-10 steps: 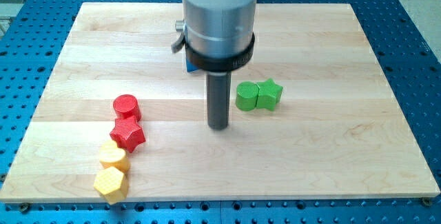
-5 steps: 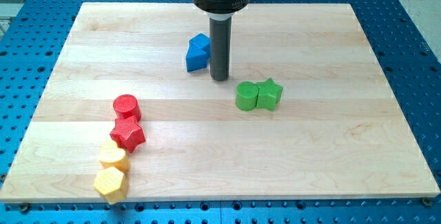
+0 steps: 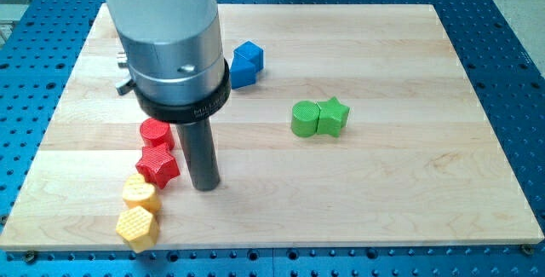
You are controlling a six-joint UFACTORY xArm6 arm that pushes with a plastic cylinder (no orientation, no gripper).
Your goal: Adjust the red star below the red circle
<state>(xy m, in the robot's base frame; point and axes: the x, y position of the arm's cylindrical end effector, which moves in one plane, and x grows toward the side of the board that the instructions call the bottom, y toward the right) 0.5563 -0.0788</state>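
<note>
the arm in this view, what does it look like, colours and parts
A wide pale grey cylinder, then a metallic silver collar with a small screw, a black ring with faint lettering below it, and a straight dark grey rod ending in my tip. No cables visible.

Eight blocks lie on the bench (image 3: pixel 409 200). Two are red: a circle (image 3: pixel 156 132) and a star (image 3: pixel 158 166). Two are yellow: a round-lobed one (image 3: pixel 139 193) and a hexagon (image 3: pixel 136 227). Two are green: a circle (image 3: pixel 304 118) and a star (image 3: pixel 333 116). Two are blue (image 3: pixel 246 62). One rod, with one tip (image 3: pixel 205 186).
</note>
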